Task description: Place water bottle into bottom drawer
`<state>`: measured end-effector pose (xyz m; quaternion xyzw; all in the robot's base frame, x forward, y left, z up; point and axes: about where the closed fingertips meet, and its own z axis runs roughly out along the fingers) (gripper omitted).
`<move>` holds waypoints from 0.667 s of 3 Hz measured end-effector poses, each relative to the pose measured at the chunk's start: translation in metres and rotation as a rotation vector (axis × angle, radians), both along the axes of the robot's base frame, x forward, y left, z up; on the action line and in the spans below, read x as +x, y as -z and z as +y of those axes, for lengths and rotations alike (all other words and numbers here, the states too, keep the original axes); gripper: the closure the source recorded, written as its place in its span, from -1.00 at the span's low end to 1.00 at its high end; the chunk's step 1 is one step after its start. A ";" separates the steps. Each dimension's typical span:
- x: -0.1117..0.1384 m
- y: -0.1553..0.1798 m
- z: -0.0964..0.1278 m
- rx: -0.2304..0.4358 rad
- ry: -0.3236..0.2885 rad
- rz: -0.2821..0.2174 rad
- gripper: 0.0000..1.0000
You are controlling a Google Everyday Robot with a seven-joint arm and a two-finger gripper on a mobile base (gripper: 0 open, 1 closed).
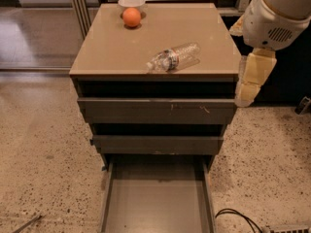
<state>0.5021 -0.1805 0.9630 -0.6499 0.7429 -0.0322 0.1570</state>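
The water bottle [174, 57] lies on its side on the tan cabinet top, near the front edge and right of centre, cap pointing left. The bottom drawer [158, 203] is pulled out toward me, and its flat grey floor is bare. My gripper [246, 97] hangs down off the right front corner of the cabinet. It is to the right of the bottle, higher than it and apart from it, with nothing seen in it. The white arm housing [277, 13] is above it at the upper right.
An orange ball [131, 17] sits at the back left of the cabinet top in front of a white bowl [131, 2]. The two upper drawers [155, 110] are slightly ajar. A black cable [238, 217] lies on the speckled floor at the lower right.
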 end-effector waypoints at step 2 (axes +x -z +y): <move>0.084 0.007 0.012 -0.112 -0.014 -0.083 -1.00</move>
